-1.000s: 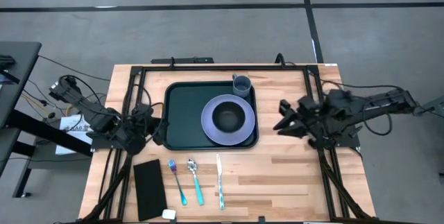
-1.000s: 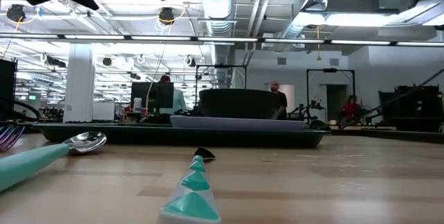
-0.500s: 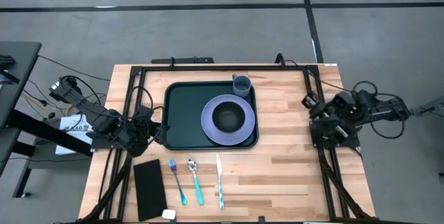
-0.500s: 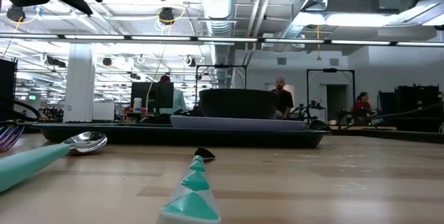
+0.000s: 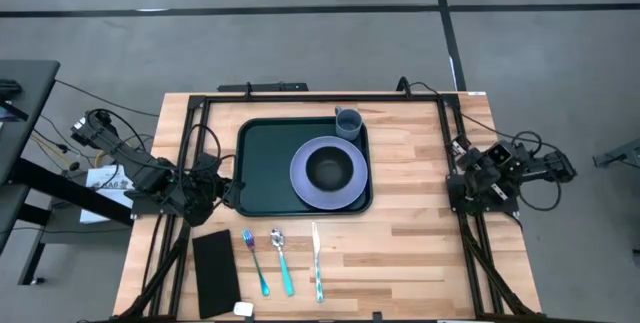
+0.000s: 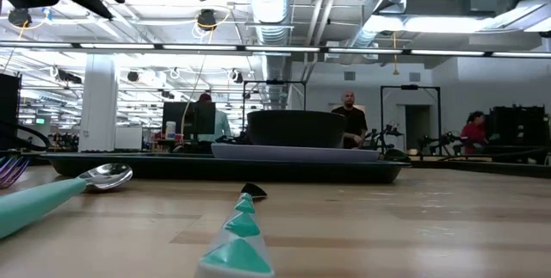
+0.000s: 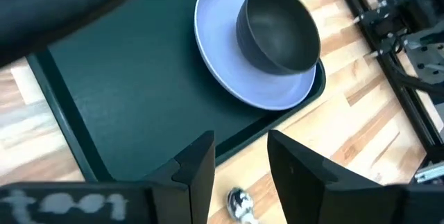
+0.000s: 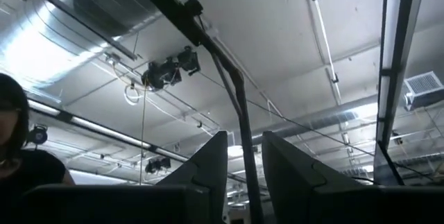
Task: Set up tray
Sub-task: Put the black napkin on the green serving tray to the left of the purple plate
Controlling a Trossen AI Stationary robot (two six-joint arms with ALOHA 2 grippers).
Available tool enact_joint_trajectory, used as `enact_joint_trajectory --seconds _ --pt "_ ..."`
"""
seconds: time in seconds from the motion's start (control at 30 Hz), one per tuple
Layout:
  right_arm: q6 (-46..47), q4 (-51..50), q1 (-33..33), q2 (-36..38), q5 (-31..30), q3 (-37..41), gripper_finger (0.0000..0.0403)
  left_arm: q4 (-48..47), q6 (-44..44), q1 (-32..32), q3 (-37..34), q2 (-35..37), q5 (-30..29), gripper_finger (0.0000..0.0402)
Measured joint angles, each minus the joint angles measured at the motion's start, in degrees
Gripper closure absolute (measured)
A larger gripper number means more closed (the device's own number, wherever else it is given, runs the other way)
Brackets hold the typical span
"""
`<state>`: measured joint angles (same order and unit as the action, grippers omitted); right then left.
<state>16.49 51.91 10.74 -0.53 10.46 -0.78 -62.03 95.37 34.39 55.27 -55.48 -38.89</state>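
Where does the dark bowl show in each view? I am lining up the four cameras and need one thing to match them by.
High view: the dark bowl sits on the plate, right half of the tray.
Low view: centre, above the tray's edge.
Left wrist view: upper middle, on the plate.
Right wrist view: not in it.
Shared landmark: the plate under the bowl.

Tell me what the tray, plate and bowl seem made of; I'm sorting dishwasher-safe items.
The tray looks like dark green plastic, matte with a faint texture and a moulded rim. The plate looks like smooth lavender plastic or melamine. The bowl is dark grey with a soft sheen, probably plastic too.
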Motion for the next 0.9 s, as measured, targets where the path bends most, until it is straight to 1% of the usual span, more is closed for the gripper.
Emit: enact_joint_trajectory --seconds 0.13,0.33,0.47,0.57,0.73,0.9 --pt "-0.1 -5.2 0.0 0.2 -0.1 0.3 0.032 0.0 0.0 0.0 0.0 0.0 3.7 0.028" --pt "-1.8 -18.0 -2.0 0.4 -0.3 0.3 0.032 0.0 2.2 0.0 0.0 0.0 7.5 0.028" --pt "-1.3 -26.2 -4.6 0.4 -1.1 0.3 0.032 0.0 2.9 0.0 0.0 0.0 7.7 0.028" --pt "-0.2 -32.2 -6.7 0.4 -4.2 0.3 0.032 0.0 2.9 0.0 0.0 0.0 7.7 0.028" --pt "0.1 -38.4 -9.6 0.4 -5.0 0.3 0.0321 0.0 4.2 0.0 0.0 0.0 7.7 0.028" --pt "3.0 -43.7 -10.6 0.4 -6.6 0.3 0.0334 0.0 4.4 0.0 0.0 0.0 8.2 0.028"
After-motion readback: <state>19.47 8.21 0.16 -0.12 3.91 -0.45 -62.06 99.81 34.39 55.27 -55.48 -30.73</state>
